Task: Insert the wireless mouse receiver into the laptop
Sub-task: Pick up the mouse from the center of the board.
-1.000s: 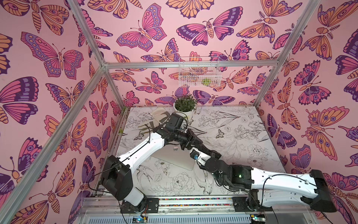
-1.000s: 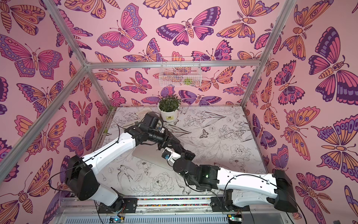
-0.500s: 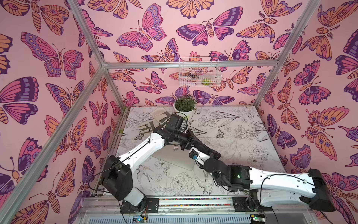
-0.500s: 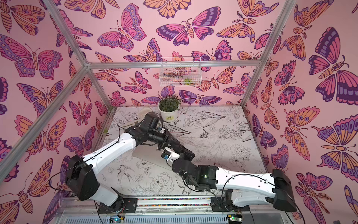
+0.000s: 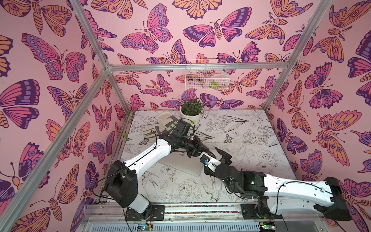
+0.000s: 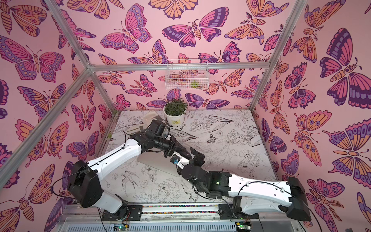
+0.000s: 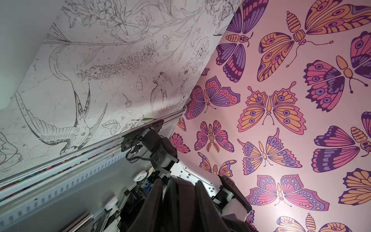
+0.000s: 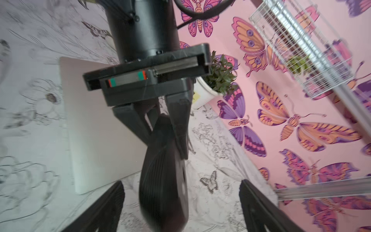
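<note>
The right gripper has been opening, now gaping empty by the black oval mouse the left gripper is clamping near the thin silver-grey laptop. The tiny black receiver is not showing; likely light, slick: pinch its end.

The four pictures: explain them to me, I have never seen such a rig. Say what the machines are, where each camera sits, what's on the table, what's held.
Two white robot arms are bolted at the front of the table. Two pictures look down from overhead; the other two come from a camera on each wrist. On it lies a closed silver laptop, with a potted plant behind. The left arm's fingers grip a black mouse; the right arm's fingers stand wide open, holding nothing. The tiny receiver is not visible.
</note>
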Tool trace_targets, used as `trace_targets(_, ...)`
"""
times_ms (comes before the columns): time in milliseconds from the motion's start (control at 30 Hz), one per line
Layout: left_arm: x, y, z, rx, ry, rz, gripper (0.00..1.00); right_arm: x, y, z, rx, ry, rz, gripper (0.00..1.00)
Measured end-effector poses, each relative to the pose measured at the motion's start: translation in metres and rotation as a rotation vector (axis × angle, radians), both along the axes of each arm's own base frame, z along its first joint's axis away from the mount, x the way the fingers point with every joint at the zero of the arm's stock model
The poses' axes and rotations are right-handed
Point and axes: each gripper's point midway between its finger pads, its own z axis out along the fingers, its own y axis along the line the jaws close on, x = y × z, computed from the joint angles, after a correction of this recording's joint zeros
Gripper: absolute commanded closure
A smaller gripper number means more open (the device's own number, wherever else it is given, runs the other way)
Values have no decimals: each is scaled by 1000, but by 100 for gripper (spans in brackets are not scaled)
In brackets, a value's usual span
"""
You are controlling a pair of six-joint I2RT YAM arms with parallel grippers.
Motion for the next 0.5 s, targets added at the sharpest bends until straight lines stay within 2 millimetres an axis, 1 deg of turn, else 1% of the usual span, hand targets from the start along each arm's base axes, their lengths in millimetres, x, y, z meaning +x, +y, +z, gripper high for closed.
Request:
trace_targets(67, 6, 2, -1, 4, -25, 15, 100, -9, -10, 14, 116, 51, 16, 1)
trace_targets(100, 9, 3, -1, 5, -37, 22, 100, -13, -17, 23, 183, 76, 20, 1)
trace_targets(200, 19, 5, -6, 6, -75, 48, 100, -20, -42, 48, 410, 155, -3, 1)
trace_targets(267, 25, 5, -12, 2, -113, 70, 100, -21, -62, 59, 563, 217, -48, 1)
trace_targets(367, 32, 8, -22, -1, -168, 109, 100, -18, -82, 62, 749, 327, -121, 1)
trace_targets(433, 36, 12, -24, -12, -224, 142, 100, -12, -89, 57, 851, 420, -180, 1)
trace_targets(500, 40, 15, -20, -26, -283, 173, 100, -4, -92, 48, 950, 527, -240, 1)
